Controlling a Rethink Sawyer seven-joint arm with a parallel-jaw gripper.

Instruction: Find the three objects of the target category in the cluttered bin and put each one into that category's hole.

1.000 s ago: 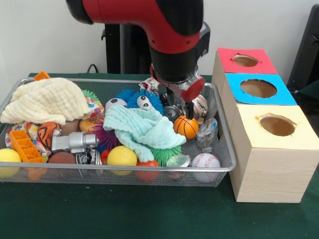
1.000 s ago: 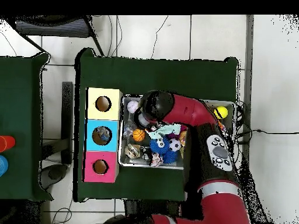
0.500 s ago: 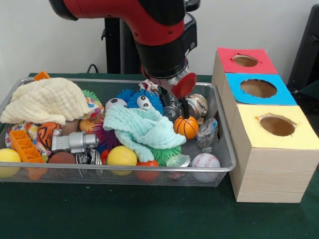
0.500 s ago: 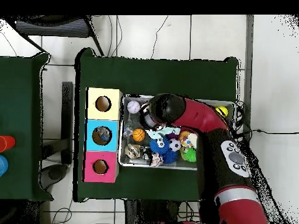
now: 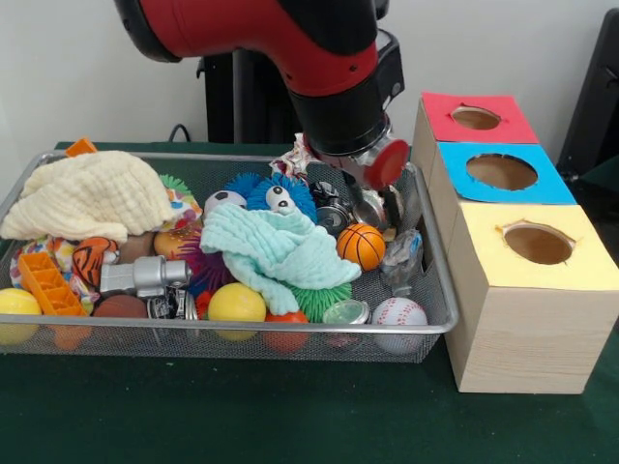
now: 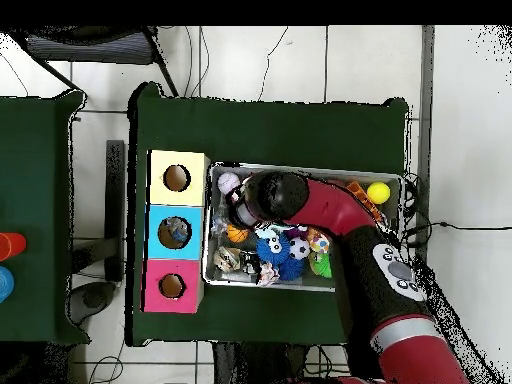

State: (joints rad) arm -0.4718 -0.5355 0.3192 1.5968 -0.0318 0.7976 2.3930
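A wire mesh bin (image 5: 242, 329) holds a pile of toys and cloths. An orange mini basketball (image 5: 361, 246) lies at the bin's right side, with a white baseball (image 5: 398, 312) and a yellow ball (image 5: 236, 303) near the front rim. My gripper (image 5: 364, 205) reaches down over shiny metal items just behind the basketball, close to the bin's right wall. Its open fingers show above the clutter. In the overhead view the arm's head (image 6: 262, 198) covers the gripper, beside the basketball (image 6: 237, 233) and the baseball (image 6: 229, 182).
Three wooden boxes with round holes stand right of the bin: red-topped (image 5: 476, 118), blue-topped (image 5: 501, 172), yellow-topped (image 5: 537, 242). A mint cloth (image 5: 276, 246), a cream cloth (image 5: 87, 198), a blue fuzzy toy (image 5: 276, 196) and an orange block (image 5: 48, 283) fill the bin.
The arm has swung right a little, with the gripper still by the metal items behind the basketball. The toys have not moved.
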